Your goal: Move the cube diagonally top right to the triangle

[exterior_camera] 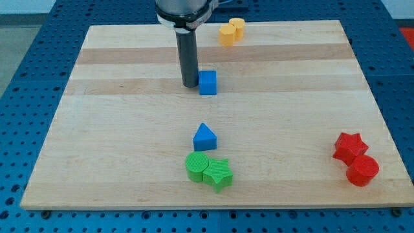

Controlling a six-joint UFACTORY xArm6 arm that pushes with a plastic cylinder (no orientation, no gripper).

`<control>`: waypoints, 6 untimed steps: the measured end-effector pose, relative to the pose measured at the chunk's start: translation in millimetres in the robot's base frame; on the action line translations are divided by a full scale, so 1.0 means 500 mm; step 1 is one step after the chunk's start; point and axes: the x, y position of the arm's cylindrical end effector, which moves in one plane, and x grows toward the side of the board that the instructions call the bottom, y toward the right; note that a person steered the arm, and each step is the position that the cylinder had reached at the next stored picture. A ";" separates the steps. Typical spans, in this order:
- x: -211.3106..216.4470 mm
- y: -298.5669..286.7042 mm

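A blue cube [207, 83] sits on the wooden board [291, 123] above centre. A blue triangle [204, 138] lies below it, near the middle of the board. My rod comes down from the view's top and my tip [189, 85] rests on the board just left of the cube, touching or nearly touching its left side. The cube is straight above the triangle, about 85 pixels away.
A green cylinder [196, 166] and a green star [218, 173] lie just below the triangle. A yellow block [227, 34] and a yellow cylinder [237, 26] sit at the top edge. A red star [350, 147] and a red cylinder [362, 171] lie at the lower right.
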 end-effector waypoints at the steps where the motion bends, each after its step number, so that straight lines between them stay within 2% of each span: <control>1: 0.010 0.006; 4: 0.041 0.052; 6: 0.133 -0.008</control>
